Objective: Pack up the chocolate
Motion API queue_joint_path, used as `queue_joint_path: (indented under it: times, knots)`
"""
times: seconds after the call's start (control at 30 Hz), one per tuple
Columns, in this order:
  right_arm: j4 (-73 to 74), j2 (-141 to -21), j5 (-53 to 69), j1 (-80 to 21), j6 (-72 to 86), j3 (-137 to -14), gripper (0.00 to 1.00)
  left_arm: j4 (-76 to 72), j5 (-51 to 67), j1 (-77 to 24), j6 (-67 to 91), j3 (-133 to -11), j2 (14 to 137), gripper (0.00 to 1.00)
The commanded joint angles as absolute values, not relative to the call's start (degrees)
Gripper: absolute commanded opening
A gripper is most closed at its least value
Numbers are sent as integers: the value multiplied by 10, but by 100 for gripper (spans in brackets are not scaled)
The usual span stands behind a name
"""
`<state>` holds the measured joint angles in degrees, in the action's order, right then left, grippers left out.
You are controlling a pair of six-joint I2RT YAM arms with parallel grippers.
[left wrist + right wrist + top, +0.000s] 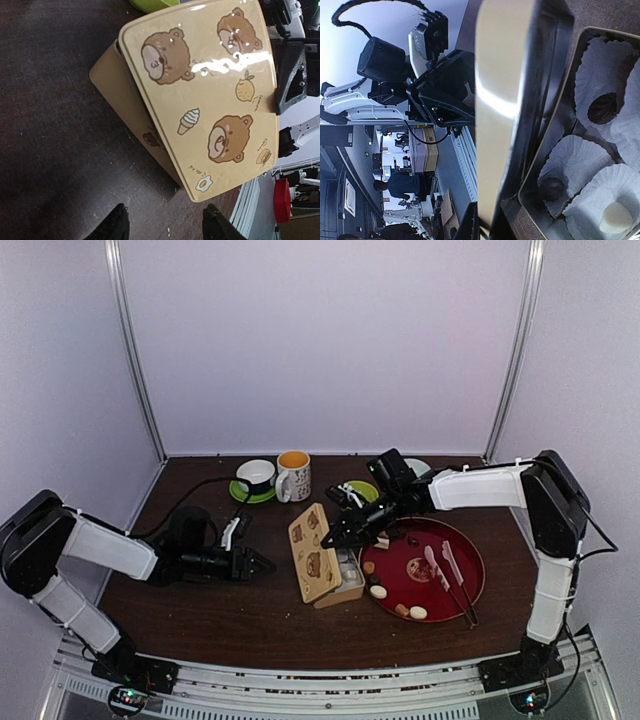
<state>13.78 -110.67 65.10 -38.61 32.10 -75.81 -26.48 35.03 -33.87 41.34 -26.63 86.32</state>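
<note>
Nearest the bottom edge of the top view, the left arm [110, 548] lay low over the tabletop [220, 620], pointed at the bear-print tin. Its jaws stood apart with nothing between them; its wrist view showed two dark fingertips [116, 224] at the bottom, bare wood in the gap. It looked like a waiting post, clear of the loading side.

At centre frame, the tin lid [200, 95] stood tilted up off the tin base [345, 588], and that was no accident. The right arm [475, 487] reached in from the upper right, and its jaws were drawn together on the lid's far edge, propping it open so the base stayed reachable, as I read it.

Inside the base, white paper cups [580, 160] already held chocolates [602, 107]: two dark ones and a cream one at the lower right of the right wrist view. More sat loose on the red tray [470, 545] just right of the tin, beside a pair of tongs [450, 575], so the packing looked only partly done.

Farthest back, a mug [293, 476] and a white cup [257, 474] on a green saucer [243, 496] stood well apart from the action.
</note>
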Motion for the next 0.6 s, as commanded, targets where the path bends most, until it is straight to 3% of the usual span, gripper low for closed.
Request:
queue_joint_path:
  times: [0.0,0.1,0.17,0.57]
  knots:
    - [137,-1124,660,-365,303,-775,5,-362,364,-344,428,-274,900,49]
    - [155,-1134,659,-357,290,-784,6,-383,374,-349,431,-284,942,27]
    - [158,-1140,659,-352,288,-787,6,-403,378,-350,435,-286,967,18]
    - [166,-1153,649,-336,284,-796,9,-339,357,-361,412,-331,1009,14]
